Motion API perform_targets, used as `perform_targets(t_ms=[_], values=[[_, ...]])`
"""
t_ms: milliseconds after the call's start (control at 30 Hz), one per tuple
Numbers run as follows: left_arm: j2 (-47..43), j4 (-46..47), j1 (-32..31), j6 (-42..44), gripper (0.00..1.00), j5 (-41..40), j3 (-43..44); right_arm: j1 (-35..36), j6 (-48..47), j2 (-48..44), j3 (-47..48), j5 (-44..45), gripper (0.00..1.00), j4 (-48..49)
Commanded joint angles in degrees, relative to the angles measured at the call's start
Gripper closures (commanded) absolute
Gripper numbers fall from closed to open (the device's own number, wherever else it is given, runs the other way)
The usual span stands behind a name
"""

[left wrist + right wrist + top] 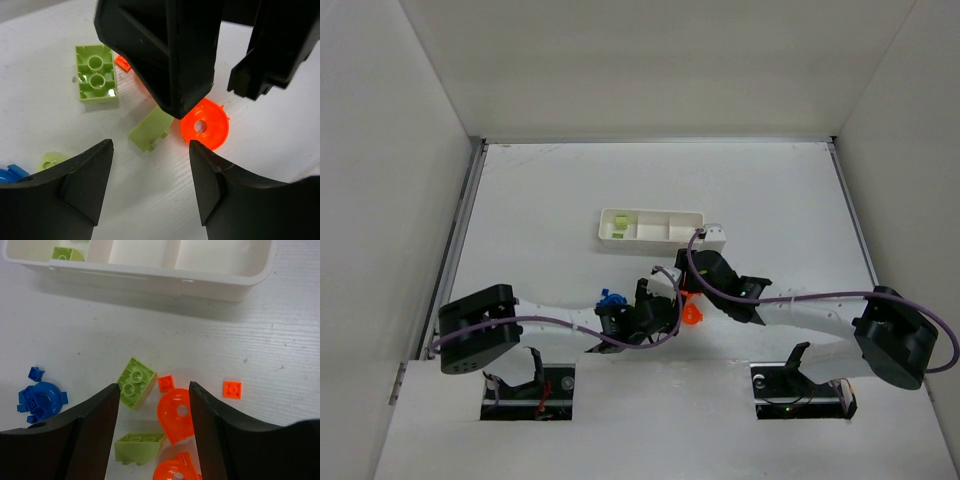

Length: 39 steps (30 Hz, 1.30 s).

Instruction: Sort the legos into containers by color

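Tray: long white plastic tray [150,277] with low walls and three square compartments in a row; sat on the white counter [540,190], beyond both arms.
Sorted pieces: two light green plastic bricks [67,253] lay in the tray's left-end compartment.
Loose green: light green two-by-three brick [135,382] lay on the counter on the tray's near side, apart from its wall; light green sloped brick [137,446] lay farther from the tray, on the same side.
Loose orange: small flat orange square tile [166,383] lay just beside the two-by-three brick. Second orange square tile [232,389] lay alone, under the tray's right end. Two clear orange round pieces [176,415] lay farther from the tray than the tiles.
Loose blue: blue round piece [42,399] and tiny blue bit [34,373] lay together on the tray's near side, under its left end.
Right jaws: stood spread, pinching nothing; hung over the loose pile on the tray's near side, with an orange round piece on the counter between them.
Left jaws: stood spread, pinching nothing; faced the right jaws closely on the tray's near side, with one orange round piece [205,125] flat on the counter just ahead.
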Motion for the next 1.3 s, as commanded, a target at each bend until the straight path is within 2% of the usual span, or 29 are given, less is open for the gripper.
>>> perform_targets(t_ms=[0, 567, 667, 700, 767, 800, 900, 1033, 1100, 1267], values=[[2.6, 3.0, -0.4, 0.1, 0.4, 2.4, 1.5, 0.6, 0.9, -0.6, 0.2, 0.3, 0.37, 1.5], [10.5, 6.7, 1.4, 4.4, 0.41, -0.5, 4.6, 0.6, 0.9, 0.0, -0.3, 0.1, 0.37, 3.5], [10.7, 7.2, 1.5, 4.7, 0.57, -0.1, 4.9, 0.6, 0.9, 0.0, -0.3, 0.1, 0.37, 3.6], [10.1, 7.2, 1.1, 4.7, 0.65, -0.6, 4.5, 0.6, 0.8, -0.2, -0.3, 0.1, 0.37, 3.6], [8.9, 6.8, 0.9, 4.6, 0.73, -0.8, 3.7, 0.6, 0.6, -0.4, -0.3, 0.1, 0.37, 3.6], [6.8, 6.5, 0.5, 4.2, 0.77, -1.0, 2.6, 0.6, 0.5, -0.5, -0.2, 0.1, 0.37, 3.6], [-0.6, 5.2, -0.6, 3.7, 0.8, -2.6, -1.0, 0.6, 0.4, -0.9, 0.2, 0.1, 0.37, 3.3], [-11.5, 1.4, -0.5, 3.2, 0.81, -4.1, -4.5, 0.5, 0.4, 0.6, 1.4, -0.4, 0.4, 3.4], [-19.7, -2.3, 0.6, 2.9, 0.81, -4.3, -6.6, 0.3, 0.4, 4.4, 3.2, -2.3, 0.43, 3.9], [-30.6, -8.0, 3.6, 1.7, 0.81, -4.8, -8.6, 0.4, -0.5, 9.7, 6.6, -2.6, 0.44, 4.2]])
